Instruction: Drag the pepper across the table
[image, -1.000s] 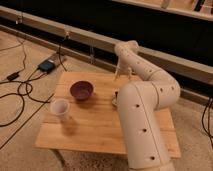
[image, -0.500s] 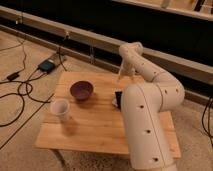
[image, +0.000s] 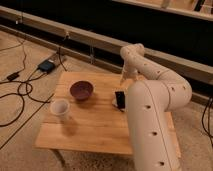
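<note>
Starting with the containers on your bench: the dark red-brown bowl sits left of centre, and its inside shows only its own dark surface. The white cup stands upright just in front of it, toward the left edge and apart from the bowl; you see a pale interior and no more than that. Right of the bowl, the black phone lies on its white base, right up against the big white arm.

That arm rises from the lower right, bends at the elbow and reaches back over the far side of the bench. Your claw points down near the far edge, just behind the phone, with its fingers apart and nothing seen between them.

The pepper you cannot pick out. The arm covers much of the right half of the bench, so whether it lies there cannot be told.

Compared with a second ago, the upper joint and your claw have slid a little to the right along the far edge, and the elbow has swung out with them. Bowl, cup and phone sit where they were.
</note>
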